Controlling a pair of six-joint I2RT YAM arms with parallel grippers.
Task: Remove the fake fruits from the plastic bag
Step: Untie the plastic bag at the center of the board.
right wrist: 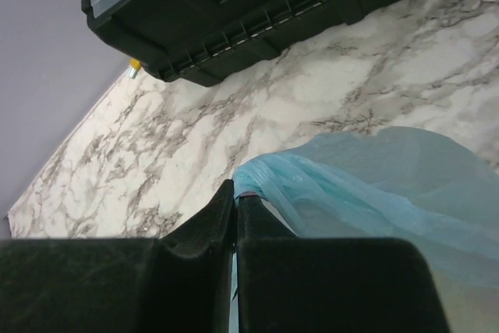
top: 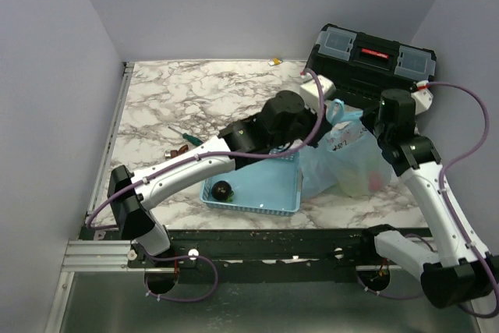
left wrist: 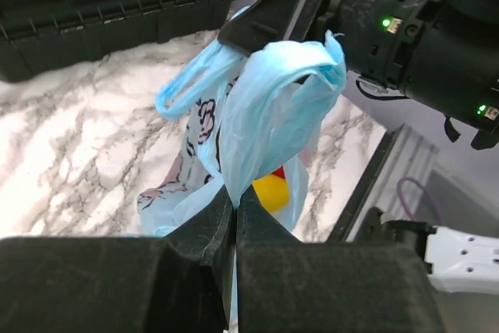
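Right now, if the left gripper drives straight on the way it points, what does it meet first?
The plastic bag: the left gripper is shut on its film. Just behind that, the yellow fruit inside; farther on, probably the right arm's wrist, depth unclear.

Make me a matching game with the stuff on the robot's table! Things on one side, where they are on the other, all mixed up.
Things:
1. dark plum
2. yellow fruit
3. black toolbox
4. left gripper

Places:
A. at the far right corner of the table
B. shut on the plastic bag
C. lying in the blue basket
D. inside the plastic bag

Right pairs: 1-C, 2-D, 3-A, 4-B.
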